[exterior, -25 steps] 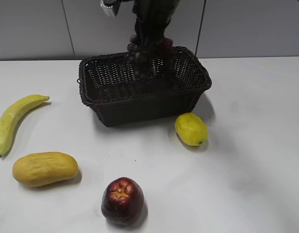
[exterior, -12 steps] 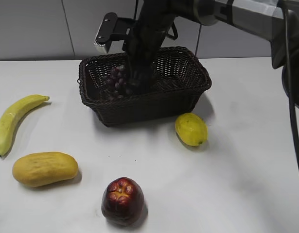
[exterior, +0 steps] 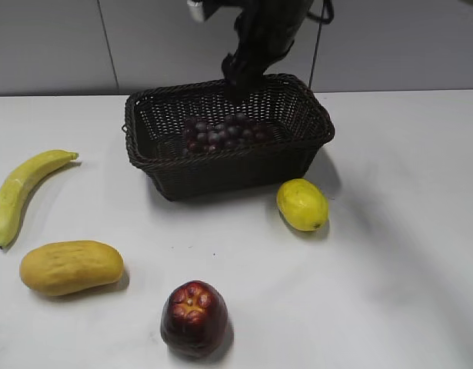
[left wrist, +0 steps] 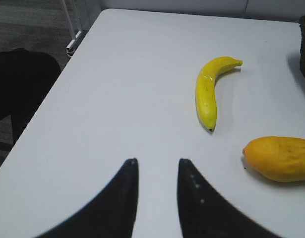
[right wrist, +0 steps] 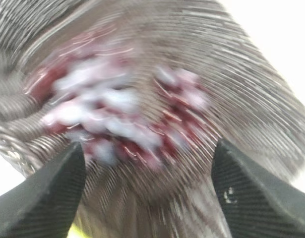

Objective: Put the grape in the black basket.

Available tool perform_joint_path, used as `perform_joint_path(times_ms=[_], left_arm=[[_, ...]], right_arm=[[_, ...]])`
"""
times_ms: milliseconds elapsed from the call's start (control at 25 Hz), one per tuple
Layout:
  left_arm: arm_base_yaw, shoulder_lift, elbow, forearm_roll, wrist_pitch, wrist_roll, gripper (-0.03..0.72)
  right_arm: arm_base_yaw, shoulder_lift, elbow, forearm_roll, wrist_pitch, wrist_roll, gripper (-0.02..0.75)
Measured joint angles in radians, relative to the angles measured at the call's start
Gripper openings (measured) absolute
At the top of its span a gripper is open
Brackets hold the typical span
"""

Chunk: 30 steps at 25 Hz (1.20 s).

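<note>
The grape [exterior: 223,133], a dark purple-red bunch, lies inside the black basket [exterior: 313,146] at the back middle of the table. In the right wrist view the grape [right wrist: 117,114] shows blurred on the basket floor [right wrist: 241,99]. My right gripper [exterior: 240,77] hangs above the basket's back rim, open and empty, with its jaws [right wrist: 150,163] wide apart. My left gripper [left wrist: 156,166] is open and empty over bare table at the left, away from the basket.
A banana [exterior: 21,192] and a mango [exterior: 71,267] lie at the left; both show in the left wrist view [left wrist: 208,91], [left wrist: 281,158]. A lemon [exterior: 302,204] sits by the basket's front right corner. A dark red apple-like fruit [exterior: 194,317] is at the front.
The right gripper carried the grape down into the basket, let it go, and has risen above the back rim. The grape now lies on the basket floor.
</note>
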Motion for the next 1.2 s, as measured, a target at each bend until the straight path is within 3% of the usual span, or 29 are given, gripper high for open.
perform_joint_path(times_ms=[320,440,760,960,1200], left_arm=[[0.000,0.000,0.000,0.000,0.000,0.000,0.217],[0.000,0.000,0.000,0.000,0.000,0.000,0.217],[0.000,0.000,0.000,0.000,0.000,0.000,0.217],[0.000,0.000,0.000,0.000,0.000,0.000,0.217],[0.000,0.000,0.000,0.000,0.000,0.000,0.217]], right_arm=[[-0.210,-0.215,0.151,-0.006,0.038,0.338,0.593],[-0.292,-0.279,0.216,-0.059,0.072,0.439,0.587],[-0.464,-0.397,0.278,-0.080,0.152,0.516,0.581],[-0.495,-0.490,0.396,-0.088,0.152,0.537,0.580],[-0.495,-0.740,0.693,-0.087,0.152,0.538,0.580]])
